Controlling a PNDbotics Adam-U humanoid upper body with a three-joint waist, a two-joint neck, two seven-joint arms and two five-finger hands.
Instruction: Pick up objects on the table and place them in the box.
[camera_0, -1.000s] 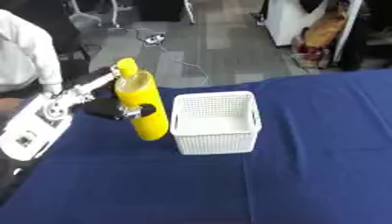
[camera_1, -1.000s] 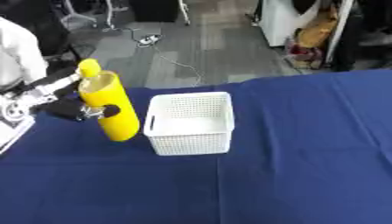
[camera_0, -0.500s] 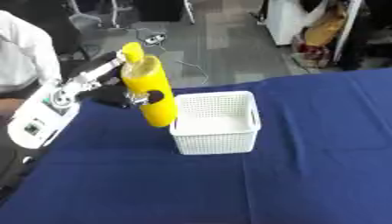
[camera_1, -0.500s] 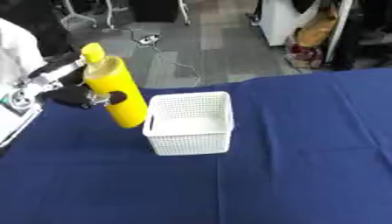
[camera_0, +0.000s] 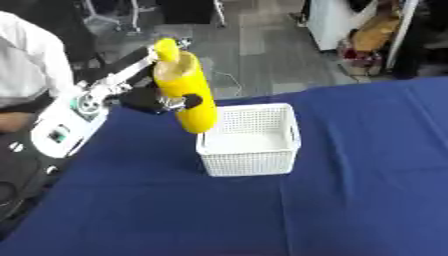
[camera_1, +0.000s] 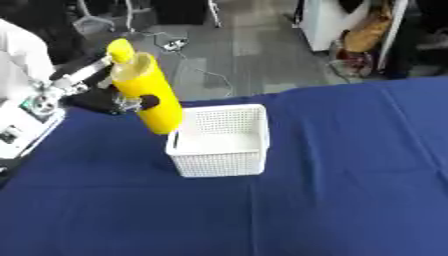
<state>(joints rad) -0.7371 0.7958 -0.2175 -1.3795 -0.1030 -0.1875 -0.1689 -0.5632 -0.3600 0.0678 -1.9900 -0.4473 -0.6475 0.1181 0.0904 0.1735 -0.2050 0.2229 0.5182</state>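
A tall yellow bottle (camera_0: 186, 90) with a yellow cap hangs in the air, slightly tilted, its base just over the left rim of the white mesh box (camera_0: 252, 150). My left hand (camera_0: 156, 100) is shut on the bottle's middle, the arm coming in from the left. The box stands on the blue table and looks empty inside. My right hand shows in neither view.
The blue cloth table (camera_0: 350, 200) spreads around the box with room to its right and front. Beyond its far edge lies grey floor with cables (camera_1: 171, 44) and chair legs. A person in white stands at the far left (camera_0: 26, 65).
My left hand has lifted the yellow bottle up off the table and carried it right, from beside the box to over its left rim.
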